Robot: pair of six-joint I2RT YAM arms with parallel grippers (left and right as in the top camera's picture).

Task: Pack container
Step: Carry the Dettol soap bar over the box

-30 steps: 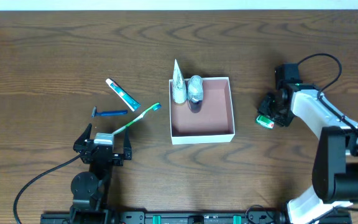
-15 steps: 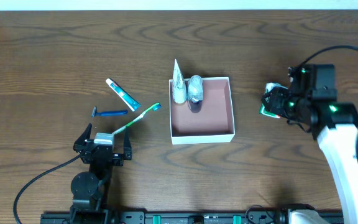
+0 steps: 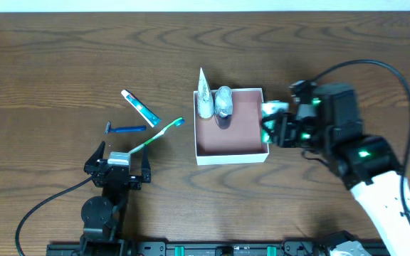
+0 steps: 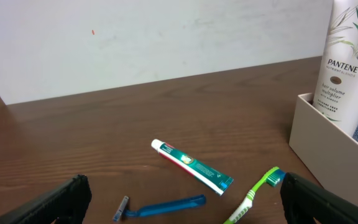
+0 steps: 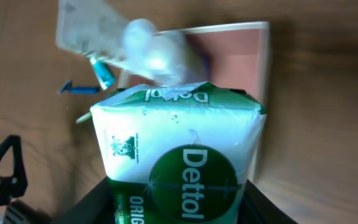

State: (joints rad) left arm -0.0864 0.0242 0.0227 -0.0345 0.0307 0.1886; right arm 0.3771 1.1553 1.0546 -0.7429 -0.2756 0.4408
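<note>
Nearest the robot's base, the left gripper (image 3: 119, 159) is held raised above the wooden table (image 3: 48, 57) with its fingers spread wide and nothing between them. Just beyond it lies a green toothbrush (image 3: 159, 135), its handle end close to that gripper and its blue-tipped head angled toward the container (image 3: 242, 134). A blue razor (image 3: 125, 129) lies beside the toothbrush on the left, apart from it. Farther out, a white and teal toothpaste tube (image 3: 140, 107) lies slantwise on the bare wood.

The container sits at the middle of the table, a shallow square box with white walls and a pink-brown floor. Most of that floor is bare. In its far left corner a white Pantene tube (image 3: 203, 96) stands against the left wall. A small bottle (image 3: 223, 103) with a silvery top is just beside it and looks to be touching.

The right gripper (image 3: 275, 126) is clenched on a green and white Dettol soap pack (image 5: 179, 162). It holds the pack above the container's right wall, near the far right corner. The pack does not touch the wall. In the right wrist view the pack fills the foreground, with the container's floor and the bottles blurred behind it.
</note>
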